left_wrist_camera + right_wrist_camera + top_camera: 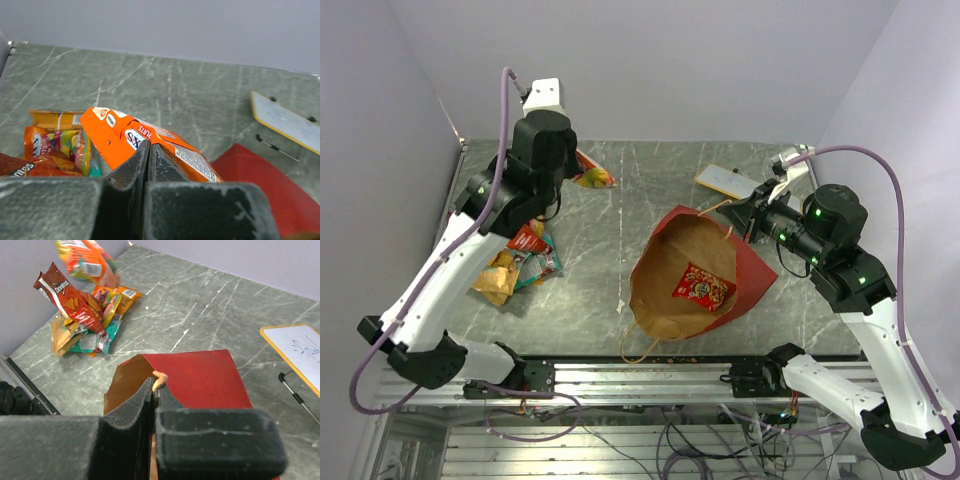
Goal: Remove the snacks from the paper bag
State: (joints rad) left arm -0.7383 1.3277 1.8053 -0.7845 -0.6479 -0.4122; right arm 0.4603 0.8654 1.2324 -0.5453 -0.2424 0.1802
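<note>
Currently, the left gripper (149,148) is clamped tight on a crinkly orange packet (120,132), held above the veined grey table (620,200) at far left. The right gripper (154,389) is closed on the cord handle of the paper bag (200,375), red outside, kraft inside, lying open at centre-right; one red packet (703,287) lies inside. Open tabletop separates it from the left pile (515,262), whose dark-red bag (67,295) reads "Doritos".

Bare desk (630,190) runs open down the middle, between the heap of snacks (515,265) at left and the paper bag (755,275) at right. The bag's mouth gapes wide, a red packet (703,287) inside. The right arm (820,225) crowds its far rim; a white board (725,181) lies beyond, with handwriting on it. The left arm (520,170), holding an orange packet (592,175), overhangs the heap.
</note>
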